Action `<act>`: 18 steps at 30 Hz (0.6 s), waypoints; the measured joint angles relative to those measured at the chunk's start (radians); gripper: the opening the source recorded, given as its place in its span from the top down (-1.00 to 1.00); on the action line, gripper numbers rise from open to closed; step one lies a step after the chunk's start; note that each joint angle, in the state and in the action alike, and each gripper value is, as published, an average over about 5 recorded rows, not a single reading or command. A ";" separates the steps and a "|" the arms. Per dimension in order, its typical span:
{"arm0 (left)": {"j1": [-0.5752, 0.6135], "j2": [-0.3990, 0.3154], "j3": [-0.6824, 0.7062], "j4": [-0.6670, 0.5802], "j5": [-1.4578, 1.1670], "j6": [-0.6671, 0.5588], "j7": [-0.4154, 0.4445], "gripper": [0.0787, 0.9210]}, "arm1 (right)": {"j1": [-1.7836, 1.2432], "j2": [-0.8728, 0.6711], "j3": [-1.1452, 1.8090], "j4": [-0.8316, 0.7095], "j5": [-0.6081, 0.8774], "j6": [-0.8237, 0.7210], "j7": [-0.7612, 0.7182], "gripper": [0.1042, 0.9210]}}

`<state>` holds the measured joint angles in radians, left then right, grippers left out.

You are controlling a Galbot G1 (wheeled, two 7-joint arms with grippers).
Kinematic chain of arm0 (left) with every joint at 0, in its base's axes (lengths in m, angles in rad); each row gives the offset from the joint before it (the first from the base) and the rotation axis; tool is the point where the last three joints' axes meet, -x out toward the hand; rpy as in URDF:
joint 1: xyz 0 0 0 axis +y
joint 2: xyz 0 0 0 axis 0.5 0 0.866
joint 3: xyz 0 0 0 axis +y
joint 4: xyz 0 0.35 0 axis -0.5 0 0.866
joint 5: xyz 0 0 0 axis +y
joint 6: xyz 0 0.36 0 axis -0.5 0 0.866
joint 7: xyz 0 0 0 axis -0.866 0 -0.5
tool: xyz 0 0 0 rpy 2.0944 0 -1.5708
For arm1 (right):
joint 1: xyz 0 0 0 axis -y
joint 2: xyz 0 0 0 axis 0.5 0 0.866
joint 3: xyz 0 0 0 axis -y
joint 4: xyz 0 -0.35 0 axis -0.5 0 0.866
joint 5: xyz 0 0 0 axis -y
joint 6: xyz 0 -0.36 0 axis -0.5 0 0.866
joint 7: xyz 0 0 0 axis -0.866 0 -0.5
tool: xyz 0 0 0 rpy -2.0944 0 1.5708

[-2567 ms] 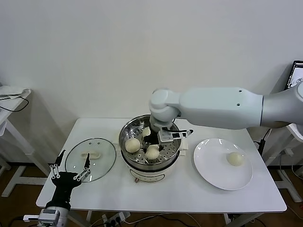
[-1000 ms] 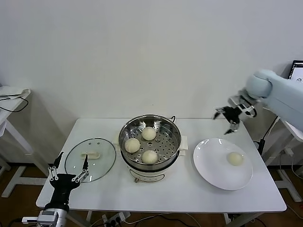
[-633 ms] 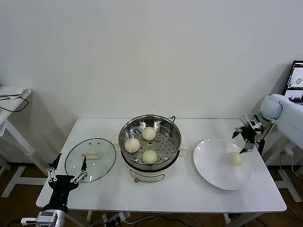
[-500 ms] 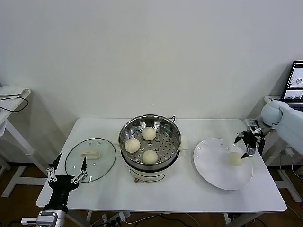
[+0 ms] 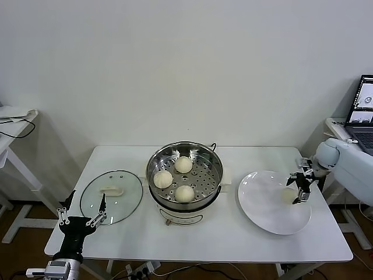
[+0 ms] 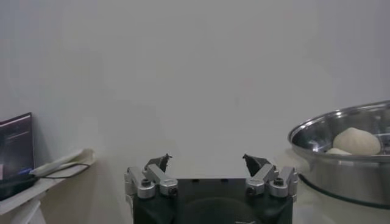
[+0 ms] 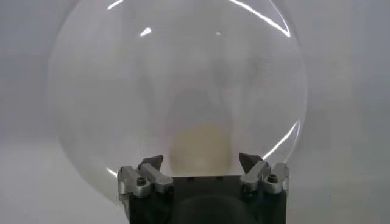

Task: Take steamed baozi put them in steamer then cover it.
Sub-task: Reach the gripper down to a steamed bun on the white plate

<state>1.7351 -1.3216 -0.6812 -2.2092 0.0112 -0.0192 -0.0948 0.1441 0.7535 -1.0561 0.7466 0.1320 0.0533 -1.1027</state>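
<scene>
The steamer [image 5: 204, 160] stands mid-table with three baozi [image 5: 183, 164] [image 5: 162, 178] [image 5: 185, 193] on its perforated tray. A fourth baozi [image 5: 288, 195] lies on the white plate [image 5: 262, 204] at the right. My right gripper [image 5: 301, 186] is open, just above and around this bun; in the right wrist view the bun [image 7: 198, 143] sits between the open fingertips [image 7: 152, 162]. The glass cover [image 5: 111, 196] lies flat on the table at the left. My left gripper [image 5: 81, 210] is open and empty at the table's front left edge, near the cover.
The steamer's rim and one bun [image 6: 356, 140] show in the left wrist view. A side table with cables [image 5: 14, 116] is at the far left. A laptop [image 5: 362, 108] on a stand is at the far right.
My right arm left the steamer, swung right across the table and came down over the bun on the plate. Three buns stay in the steamer. The left arm barely moved.
</scene>
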 measured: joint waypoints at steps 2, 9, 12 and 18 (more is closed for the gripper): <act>0.000 0.000 0.000 0.000 0.000 0.000 0.000 -0.77 | -0.004 0.001 0.002 0.000 -0.002 -0.004 0.004 -0.67; -0.003 0.001 0.000 0.002 0.000 0.001 -0.001 -0.77 | -0.001 -0.008 -0.004 0.014 -0.009 -0.018 0.009 -0.32; -0.006 0.001 0.003 0.004 0.000 0.002 -0.001 -0.77 | 0.011 -0.016 -0.013 0.027 -0.007 -0.025 0.006 -0.27; -0.013 0.005 0.007 0.003 -0.001 0.005 -0.001 -0.77 | 0.073 -0.023 -0.047 0.071 0.007 -0.034 -0.017 -0.23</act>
<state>1.7217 -1.3164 -0.6739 -2.2061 0.0105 -0.0145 -0.0958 0.2174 0.7310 -1.1031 0.8181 0.1389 0.0188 -1.1198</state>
